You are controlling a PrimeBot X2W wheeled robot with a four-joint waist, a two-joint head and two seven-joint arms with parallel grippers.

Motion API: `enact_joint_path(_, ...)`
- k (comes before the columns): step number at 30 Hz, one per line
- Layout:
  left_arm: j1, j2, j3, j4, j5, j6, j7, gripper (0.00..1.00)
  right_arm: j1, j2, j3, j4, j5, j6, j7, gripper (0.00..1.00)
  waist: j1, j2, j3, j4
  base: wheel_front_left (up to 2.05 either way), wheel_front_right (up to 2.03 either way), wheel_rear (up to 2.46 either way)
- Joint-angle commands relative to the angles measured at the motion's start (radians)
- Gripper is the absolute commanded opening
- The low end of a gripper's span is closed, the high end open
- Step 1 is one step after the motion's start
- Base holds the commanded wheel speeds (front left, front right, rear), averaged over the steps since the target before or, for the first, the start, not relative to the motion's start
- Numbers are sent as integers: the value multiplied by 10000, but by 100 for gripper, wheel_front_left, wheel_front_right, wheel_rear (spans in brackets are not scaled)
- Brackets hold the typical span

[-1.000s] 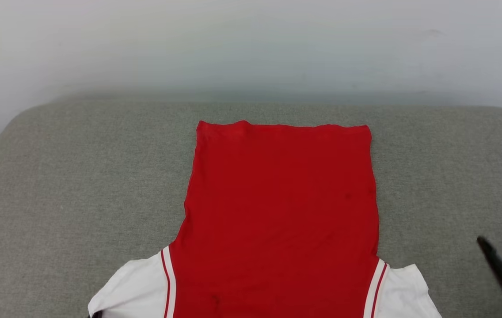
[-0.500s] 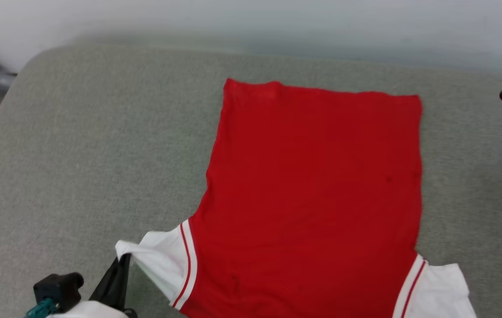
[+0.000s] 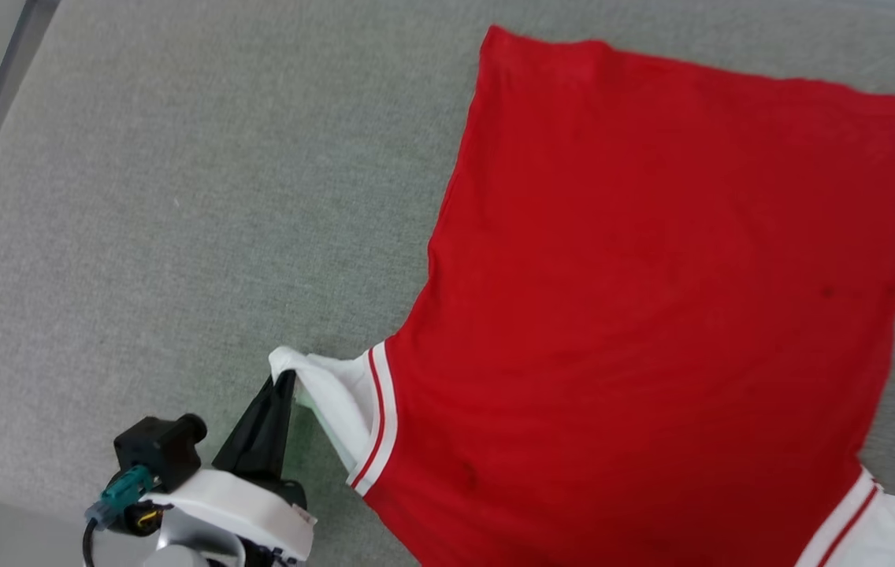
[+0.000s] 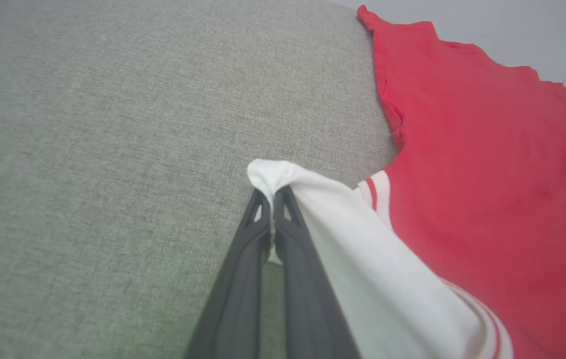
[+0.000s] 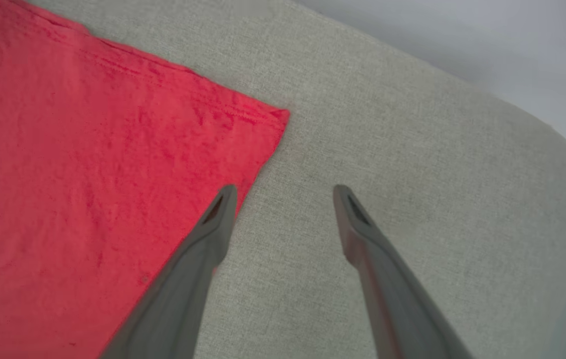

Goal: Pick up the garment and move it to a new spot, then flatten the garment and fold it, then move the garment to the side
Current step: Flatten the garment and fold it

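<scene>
1. The shirt (image 3: 652, 299) lies plain red side up on the grey cushion (image 3: 140, 197), right of the middle.
2. Its long axis runs from the cushion's near edge to the far edge. The hem (image 3: 692, 71) points to the far edge and the sleeves to the near edge.
3. The left hand (image 3: 284, 379) is closed tight on the tip of the white left sleeve (image 3: 337, 394), which is raised off the cushion.
4. The right hand (image 5: 285, 192) is spread wide and holds nothing. It hangs near the hem's right corner (image 5: 278, 115), one finger over red cloth and the other over bare cushion.
</scene>
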Motion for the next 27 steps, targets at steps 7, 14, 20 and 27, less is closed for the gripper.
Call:
enact_joint_path(7, -675, -603, 181, 66, 526, -418, -49, 0, -806, 178, -113, 684, -958, -8, 685, 100, -2, 0, 1566, 835, 0, 0, 0)
enact_joint_path(14, -870, -1011, 442, 215, 902, -724, -28, 0, -234, 237, -71, 1151, -1136, -8, 899, 100, -2, 0, 2205, 1027, 0, 0, 0)
enact_joint_path(20, -1006, -1242, 536, 463, 1172, -977, -2, 0, 306, -103, 82, 1276, -1074, -9, 1018, 22, -2, 0, 2368, 1086, 0, 0, 0)
enact_joint_path(27, -866, -1360, 776, 663, 1352, -1171, -3, 0, 36, -241, -47, 1181, -963, -9, 597, 0, -2, 0, 2068, 903, 0, 0, 0)
